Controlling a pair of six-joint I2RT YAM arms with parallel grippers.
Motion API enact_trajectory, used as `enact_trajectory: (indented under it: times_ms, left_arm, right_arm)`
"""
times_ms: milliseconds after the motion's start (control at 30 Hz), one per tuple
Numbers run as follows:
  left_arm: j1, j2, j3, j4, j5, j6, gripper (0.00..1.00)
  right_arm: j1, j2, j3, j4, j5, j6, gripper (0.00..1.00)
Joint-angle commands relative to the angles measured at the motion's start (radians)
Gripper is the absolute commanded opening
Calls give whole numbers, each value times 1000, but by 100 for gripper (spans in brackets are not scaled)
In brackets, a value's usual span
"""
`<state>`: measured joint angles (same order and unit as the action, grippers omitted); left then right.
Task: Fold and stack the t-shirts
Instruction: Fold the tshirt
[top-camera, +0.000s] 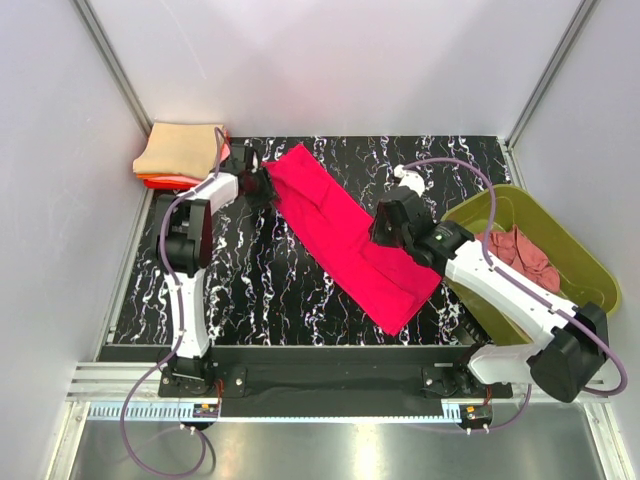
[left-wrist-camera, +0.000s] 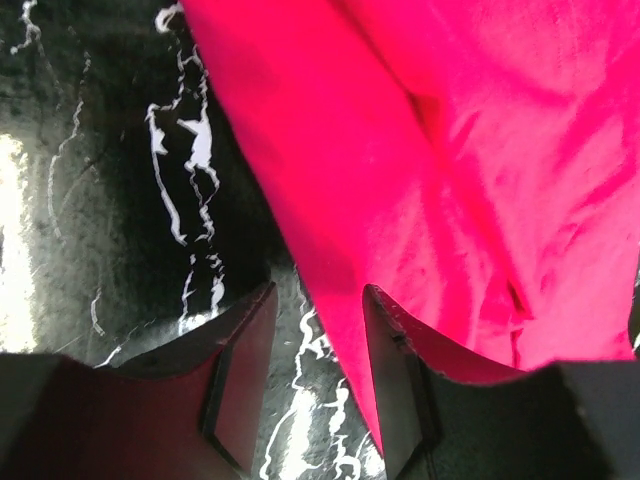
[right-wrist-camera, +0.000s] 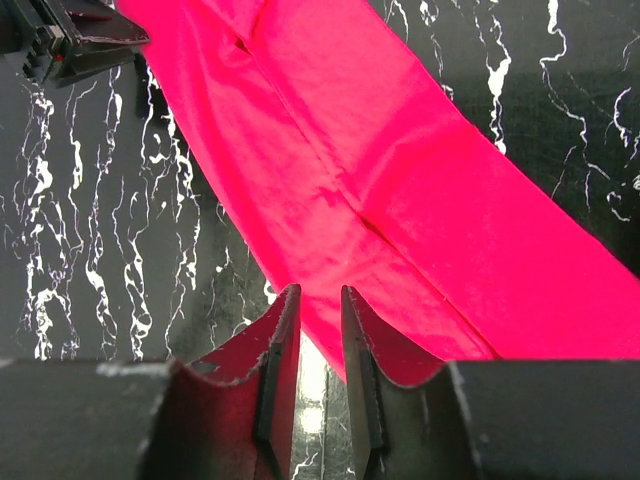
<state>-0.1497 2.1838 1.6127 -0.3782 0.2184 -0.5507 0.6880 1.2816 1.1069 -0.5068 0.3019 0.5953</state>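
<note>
On the black marbled bench (top-camera: 250, 290), the bright crimson-pink t-shirt (top-camera: 330, 225) lies folded into a long strip. It runs diagonally from its near-right end towards the far left. To the right of that near end stands an olive-green tub (top-camera: 575, 250) with a dusty rose t-shirt (top-camera: 520, 250) bunched inside it.

The right hand (top-camera: 383, 228) is high over the strip's right edge, about midway along. In its wrist view the right hand (right-wrist-camera: 320, 290) has its fingers only slightly parted. Bare bench shows in the narrow gap and the cloth's edge lies just beyond the tips, with nothing gripped.

At the strip's far-left end is the left hand (top-camera: 262, 183). Its wrist view shows the left hand (left-wrist-camera: 320, 290) with the fingers held wider. They straddle the shirt's edge, with bench showing between them and no cloth pinched.

In the far-left corner sits a stack of folded shirts, a tan one (top-camera: 180, 150) on top and an orange-red one (top-camera: 165, 182) beneath.
</note>
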Motion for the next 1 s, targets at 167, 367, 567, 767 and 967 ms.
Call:
enact_trajectory:
  times_ms: [167,367,567,767,967]
  left_arm:
    - [12,48,81,-8,-82,-18,24]
    - [24,129,199,27,-41,-5,0]
    - [39,267,430,33,45,-21,0]
    - [39,153,356,61,102,-12,32]
    - [39,-85,116,35,39,20,49]
  right_arm:
    - [-5,39,79,27,57,-32,30]
    - [-11,81,91,56,75,-26,30]
    - [-24,140,126,79,77,-43,30]
    - [-31,167,143,79,63,-55,30]
    - [-34,104,111,77,14,-58,30]
